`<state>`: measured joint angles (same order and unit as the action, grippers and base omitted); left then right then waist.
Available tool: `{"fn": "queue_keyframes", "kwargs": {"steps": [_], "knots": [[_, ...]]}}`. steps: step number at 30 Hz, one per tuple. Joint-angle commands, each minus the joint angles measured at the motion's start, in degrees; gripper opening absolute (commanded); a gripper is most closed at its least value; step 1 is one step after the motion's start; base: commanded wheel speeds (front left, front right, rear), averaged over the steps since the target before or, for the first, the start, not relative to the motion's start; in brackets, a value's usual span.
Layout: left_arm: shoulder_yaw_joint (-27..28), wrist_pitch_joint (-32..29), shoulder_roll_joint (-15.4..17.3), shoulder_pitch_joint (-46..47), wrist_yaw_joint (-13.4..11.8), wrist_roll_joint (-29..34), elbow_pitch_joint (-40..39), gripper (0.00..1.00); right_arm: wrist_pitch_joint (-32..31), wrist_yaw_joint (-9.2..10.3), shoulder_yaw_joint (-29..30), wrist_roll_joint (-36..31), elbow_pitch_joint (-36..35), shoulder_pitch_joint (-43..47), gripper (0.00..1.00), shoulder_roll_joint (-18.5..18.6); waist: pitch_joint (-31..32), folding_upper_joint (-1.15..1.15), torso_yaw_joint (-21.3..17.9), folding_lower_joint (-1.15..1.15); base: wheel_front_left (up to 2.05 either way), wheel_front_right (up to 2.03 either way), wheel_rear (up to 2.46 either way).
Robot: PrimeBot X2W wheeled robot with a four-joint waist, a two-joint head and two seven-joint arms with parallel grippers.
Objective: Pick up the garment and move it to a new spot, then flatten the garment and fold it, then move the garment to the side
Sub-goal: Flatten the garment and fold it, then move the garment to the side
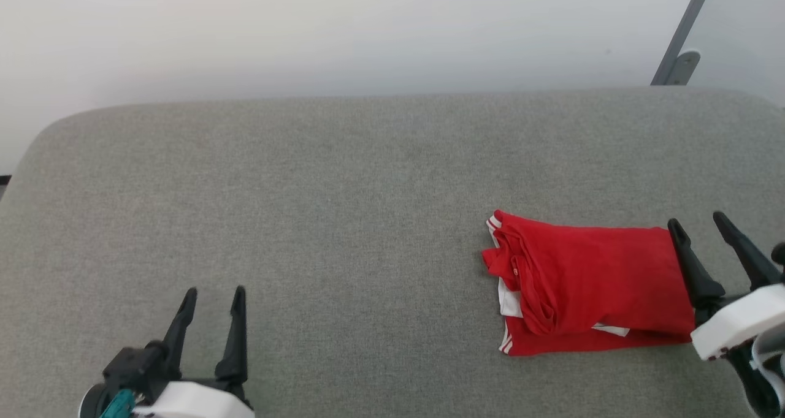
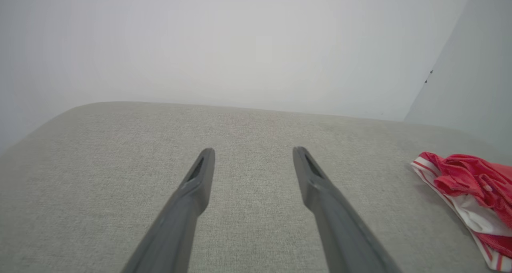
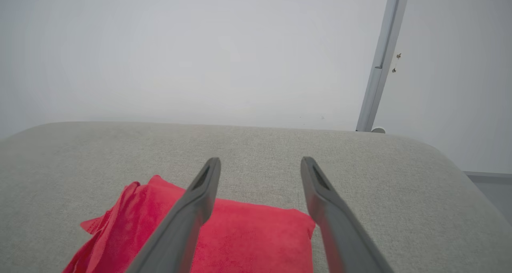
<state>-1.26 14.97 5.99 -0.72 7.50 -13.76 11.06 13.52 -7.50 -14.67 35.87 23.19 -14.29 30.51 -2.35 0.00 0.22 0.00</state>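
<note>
1. The surface is a big bench [image 1: 337, 185] covered in grey-green woven fabric. It looks padded, with rounded corners and a soft far edge.
2. Behind it is a plain pale wall [image 1: 306, 32], pretty washed out. Off to the far right a thin grey metal post [image 1: 687, 29] runs up the wall at a slant and ends in a little rounded foot right at the bench's back edge. In the right wrist view there are a couple of tiny dark specks on the wall just past that post.
3. The garment [image 1: 589, 277] sits on the right part of the bench as a folded red packet, plain red side up. White sleeve fabric and striped trim poke out along its left and front edges. The left end is a bit bunched up.
4. The right claw [image 1: 696, 220] is right at the garment's right edge with its fingers spread wide and nothing between them. One finger is over the red cloth and the other over bare bench. I can't tell if it's actually touching the fabric.
5. The left claw [image 1: 215, 290] is down at the near left, well apart from the garment. Its fingers are spread too and it's empty, over bare bench.
</note>
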Motion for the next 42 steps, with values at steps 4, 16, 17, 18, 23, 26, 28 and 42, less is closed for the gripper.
{"fn": "queue_keyframes", "kwargs": {"steps": [4,16,17,18,23,26,28,42], "knots": [[1.13,0.31,0.57,-3.25,-0.06,0.21,-1.56,1.0,1.39,0.03,4.12,-2.0,-2.6,4.17,1.0,-2.53,1.56,0.0,0.11,0.0,0.0,0.0,0.0],[4.09,0.32,-0.78,-12.05,-0.06,2.16,-8.01,1.0,-0.29,0.03,15.54,-6.21,-14.67,17.18,1.0,-6.95,1.93,0.0,0.79,0.0,0.0,0.0,0.0],[4.11,0.32,-1.05,-12.7,-0.06,2.41,-8.5,1.0,-0.91,0.03,16.23,-6.44,-15.56,17.97,1.0,-7.36,1.83,0.0,0.81,0.0,0.0,0.0,0.0],[4.17,0.32,-1.24,-13.1,-0.06,2.66,-8.95,1.0,-1.44,0.03,16.74,-6.74,-16.49,18.67,1.0,-7.68,1.76,0.0,0.84,0.0,0.0,0.0,0.0],[4.3,0.32,-1.75,-13.82,-0.06,2.91,-9.76,1.0,-3.31,0.03,19.12,-7.75,-19.34,20.55,1.0,-9.09,1.58,0.0,1.14,0.0,0.0,0.0,0.0],[4.13,0.32,-1.84,-13.36,-0.06,3.09,-9.83,1.0,-3.9,0.03,19.14,-7.87,-20.29,20.77,1.0,-9.56,1.6,0.0,1.24,0.0,0.0,0.0,0.0],[3.91,0.32,-1.88,-12.9,-0.06,3.19,-9.96,1.0,-4.43,0.03,19.21,-7.84,-20.8,20.94,1.0,-9.8,1.51,0.0,1.4,0.0,0.0,0.0,0.0],[2.89,0.32,-1.91,-11.39,-0.06,3.64,-9.73,1.0,-5.84,0.03,19.95,-8.06,-21.99,21.58,1.0,-10.7,0.64,0.0,2.07,0.0,0.0,0.0,0.0]]}}
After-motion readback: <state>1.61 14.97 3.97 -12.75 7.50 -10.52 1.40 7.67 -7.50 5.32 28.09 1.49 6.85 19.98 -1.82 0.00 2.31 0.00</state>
